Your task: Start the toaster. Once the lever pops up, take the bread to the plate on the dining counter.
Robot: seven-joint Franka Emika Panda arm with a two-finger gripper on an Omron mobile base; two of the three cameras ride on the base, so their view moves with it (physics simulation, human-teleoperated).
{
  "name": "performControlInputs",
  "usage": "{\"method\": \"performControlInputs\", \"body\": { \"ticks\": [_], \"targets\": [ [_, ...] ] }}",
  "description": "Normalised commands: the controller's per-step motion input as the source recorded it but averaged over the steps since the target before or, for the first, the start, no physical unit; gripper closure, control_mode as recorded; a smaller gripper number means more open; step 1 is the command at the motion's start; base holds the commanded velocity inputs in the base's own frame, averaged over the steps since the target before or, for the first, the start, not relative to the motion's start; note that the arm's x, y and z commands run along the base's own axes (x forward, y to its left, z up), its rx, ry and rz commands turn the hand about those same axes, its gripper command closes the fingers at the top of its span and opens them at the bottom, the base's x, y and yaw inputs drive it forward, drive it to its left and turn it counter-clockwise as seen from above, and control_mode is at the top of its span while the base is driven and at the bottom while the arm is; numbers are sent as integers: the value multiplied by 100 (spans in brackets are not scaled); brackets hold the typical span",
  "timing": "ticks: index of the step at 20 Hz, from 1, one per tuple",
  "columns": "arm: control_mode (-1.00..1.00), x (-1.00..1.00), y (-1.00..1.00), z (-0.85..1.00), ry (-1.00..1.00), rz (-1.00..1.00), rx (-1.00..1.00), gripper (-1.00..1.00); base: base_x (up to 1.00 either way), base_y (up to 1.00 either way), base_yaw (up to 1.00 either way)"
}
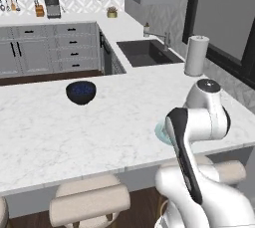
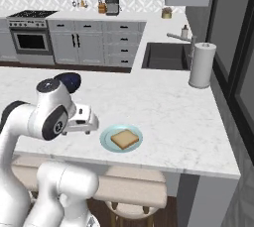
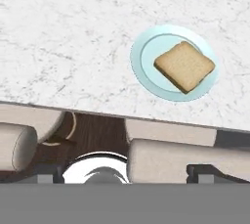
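Marble-white and faintly veined, the desk carried the pale blue-green plate close to its near edge, and the bread lay flat on that plate, a tan slice sitting slightly off-centre. In the hand view the plate and the bread sat up and to the right, well apart from the claw, whose dark tips showed low in that view, spread wide and holding nothing — no part of it touched the plate or the slice. That view looked down past the desk's near edge onto the padded stools and dark floor below it. In the right base view the hand sat just left of the plate, above the desk's front edge. A dark blue bowl stood well apart on the left of the slab, and a paper towel roll stood near the far right corner by the sink — between them the marble lay bare and broad.
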Motion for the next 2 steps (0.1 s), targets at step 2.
{"method": "performControlInputs", "body": {
  "ticks": [2],
  "targets": [
    [-100, -47, 44, 0, 6, 0, 0, -100, 0, 0, 0]
  ]
}}
